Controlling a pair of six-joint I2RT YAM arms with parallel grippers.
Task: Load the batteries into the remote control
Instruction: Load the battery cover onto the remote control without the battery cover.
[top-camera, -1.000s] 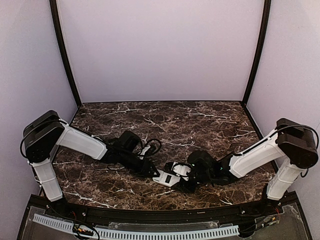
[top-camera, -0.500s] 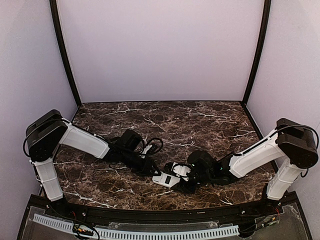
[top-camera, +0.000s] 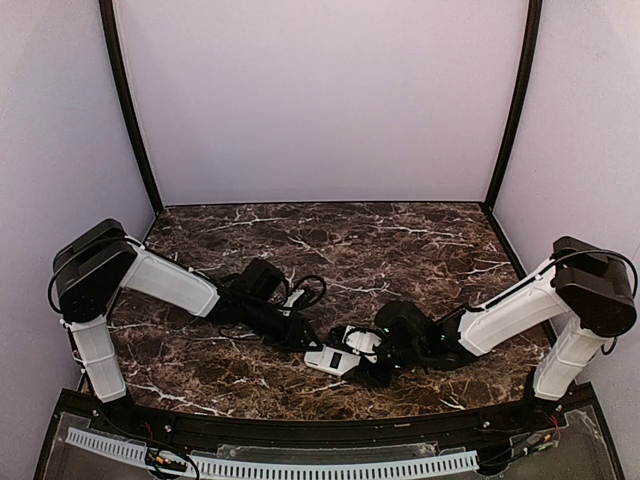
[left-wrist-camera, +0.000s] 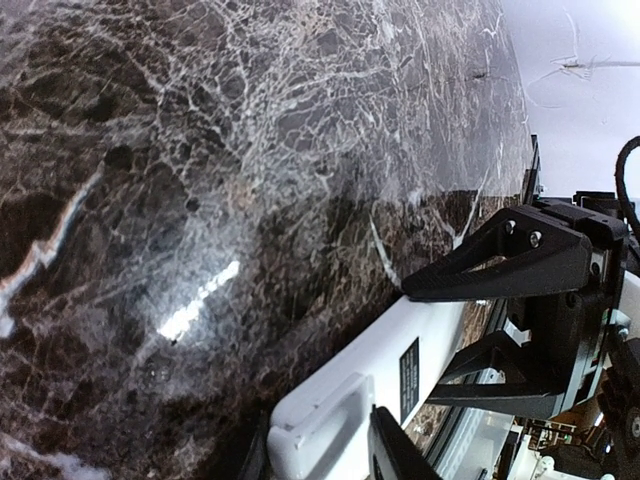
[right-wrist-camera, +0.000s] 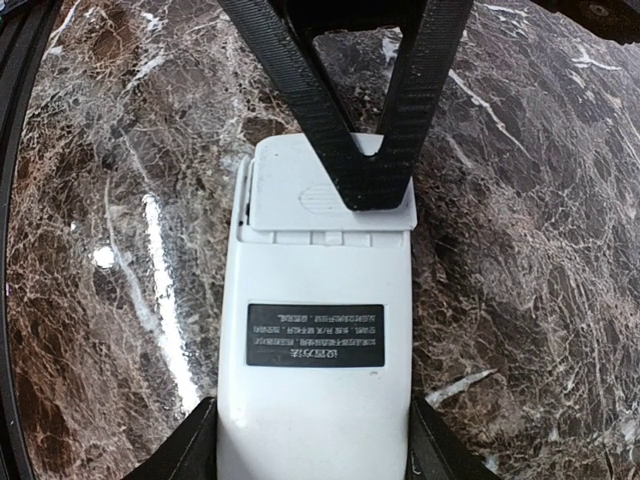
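Note:
The remote control (top-camera: 335, 357) lies back up on the marble, its plain white back and black label (right-wrist-camera: 315, 335) showing. My right gripper (right-wrist-camera: 315, 445) is shut on its two long sides at the label end, one finger (right-wrist-camera: 195, 445) against each side. The battery cover (right-wrist-camera: 290, 190) sits on the far end. My left gripper (left-wrist-camera: 315, 452) holds that end: one fingertip (right-wrist-camera: 372, 180) rests on the cover near its seam, and the other finger is down past the remote's end. The batteries are out of view.
The dark marble table (top-camera: 400, 250) is walled by lilac panels at the back and both sides. A black rail (top-camera: 300, 430) runs along the near edge. Both arms lie low over the table's front middle, and black cables (top-camera: 305, 290) loop off the left wrist.
The left arm has crept a little to the right, toward the remote. The remote and the right arm have stayed put.

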